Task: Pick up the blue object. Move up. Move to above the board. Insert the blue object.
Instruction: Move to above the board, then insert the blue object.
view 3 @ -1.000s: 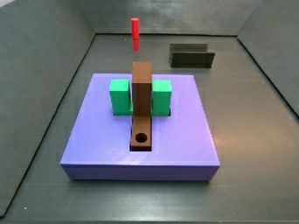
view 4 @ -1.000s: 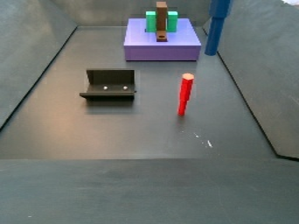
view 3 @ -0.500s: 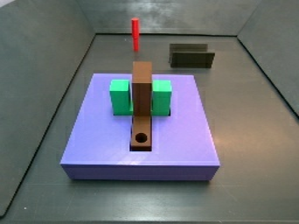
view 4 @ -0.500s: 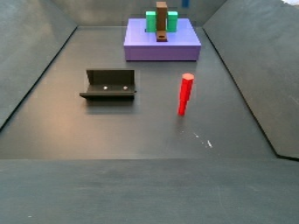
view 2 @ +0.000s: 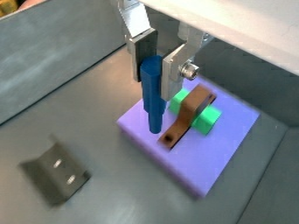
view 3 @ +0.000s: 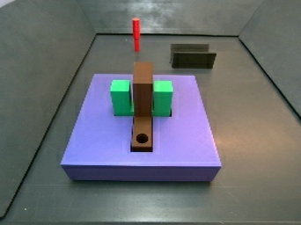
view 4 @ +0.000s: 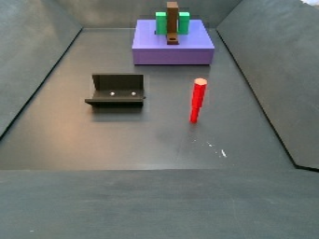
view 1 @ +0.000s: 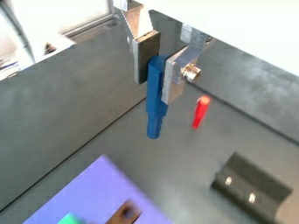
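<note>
My gripper (view 1: 156, 63) (view 2: 156, 63) shows only in both wrist views, high above the floor, out of both side views. It is shut on the top of the blue object (view 1: 156, 98) (view 2: 153, 96), a slim blue rod hanging straight down between the fingers. The board (view 3: 143, 105) (view 4: 173, 25) (view 2: 187, 118) is a narrow brown plank with a round hole (view 3: 143, 139) near one end, flanked by two green blocks (view 3: 120, 97) on a lavender slab (view 3: 141, 154). In a wrist view the rod's lower end hangs over the slab's edge beside the plank.
A thin red stick (view 4: 197, 100) (view 3: 136, 34) (view 1: 200, 111) stands upright on the dark floor. A dark grey bracket (view 4: 117, 91) (view 3: 193, 56) (view 2: 56, 168) lies apart from the slab. Grey walls (view 3: 47, 79) enclose the floor.
The blue rod, visible at the top edge of a side view a second ago, has moved out of that view. Nothing else moved.
</note>
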